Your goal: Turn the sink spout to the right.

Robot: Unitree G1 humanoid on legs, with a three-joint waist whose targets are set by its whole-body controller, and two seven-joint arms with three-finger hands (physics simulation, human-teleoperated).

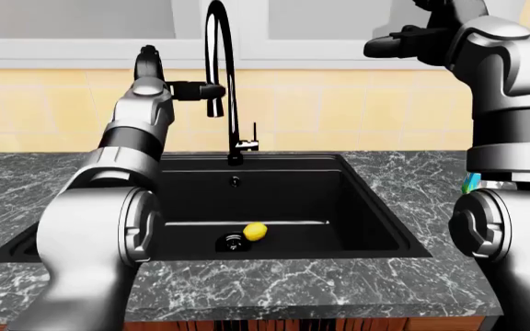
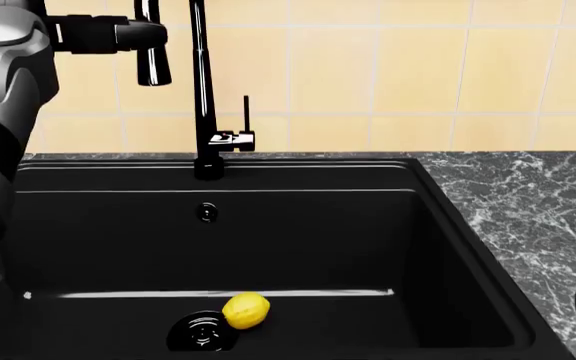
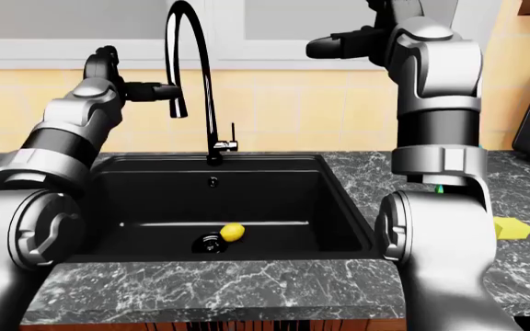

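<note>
Left robot hand (image 3: 159,90) reaches the sink spout (image 3: 180,107) nozzle tip, far side of the sink (image 3: 338,207); finger closure unclear. Right robot hand (image 3: 338,45) raised high, holds nothing. Risk: fingers slide off the thin nozzle, spout stays left.

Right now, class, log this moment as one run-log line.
stage: reaching | left hand: fingers at spout tip | right hand: raised, idle | sink: lemon by drain
</note>
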